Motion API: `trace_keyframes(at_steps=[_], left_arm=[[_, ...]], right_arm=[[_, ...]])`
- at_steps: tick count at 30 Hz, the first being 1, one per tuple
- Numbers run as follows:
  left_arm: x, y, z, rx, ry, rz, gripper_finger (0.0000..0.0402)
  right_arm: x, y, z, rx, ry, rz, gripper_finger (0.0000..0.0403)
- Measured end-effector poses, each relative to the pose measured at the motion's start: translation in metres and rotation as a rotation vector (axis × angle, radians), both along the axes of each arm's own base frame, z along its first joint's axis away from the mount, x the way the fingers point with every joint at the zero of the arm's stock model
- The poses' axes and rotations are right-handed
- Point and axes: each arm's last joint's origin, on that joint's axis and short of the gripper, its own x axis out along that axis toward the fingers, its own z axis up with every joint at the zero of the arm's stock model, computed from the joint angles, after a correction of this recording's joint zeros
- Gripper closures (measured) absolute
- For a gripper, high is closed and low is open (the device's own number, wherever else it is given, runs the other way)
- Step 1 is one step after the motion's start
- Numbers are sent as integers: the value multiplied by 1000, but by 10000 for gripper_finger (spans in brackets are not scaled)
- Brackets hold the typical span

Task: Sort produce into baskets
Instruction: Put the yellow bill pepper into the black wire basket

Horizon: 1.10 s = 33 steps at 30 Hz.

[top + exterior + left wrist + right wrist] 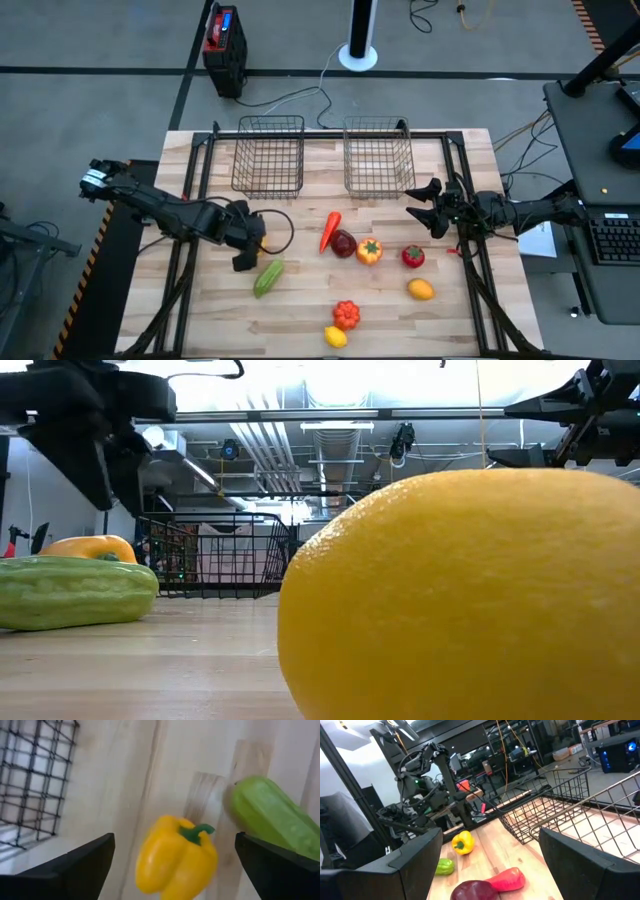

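Lemon [460, 595] looms nearest; both baskets [268, 155] seemingly hold nothing.

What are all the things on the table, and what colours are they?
Baskets: two, dark wire, side by side at the table's far edge, nothing seen inside.
Yellow pepper: one, under the left gripper.
Cucumber: one, green, just beside the yellow pepper.
Carrot: one, orange-red, table centre.
Apple: one, dark red, touching the carrot.
Yellow-and-red pepper: one, beside the apple.
Tomato: one, red, towards the right arm.
Orange-yellow fruit: one, nearer than the tomato.
Red-orange piece: one, near front edge.
Lemon: one, yellow, front edge.
Left gripper: jaws open, over the yellow pepper.
Right gripper: jaws open, near the right basket.
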Motion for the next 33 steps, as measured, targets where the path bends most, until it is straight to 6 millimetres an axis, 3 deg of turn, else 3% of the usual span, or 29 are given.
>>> trace_keyframes(at_steps=[4,12,27,33], left_arm=[[-2,-4,-2,-76,52,-100,16],[-5,-2,-21,-13,171,-214,17],[6,-6,-55,44,263,-240,18],[10,-7,-63,51,286,-240,58]], right_arm=[[0,0,0,-1,0,0,78],[0,0,0,-3,1,0,78],[0,0,-4,5,40,1,78],[0,0,-4,7,41,1,78]])
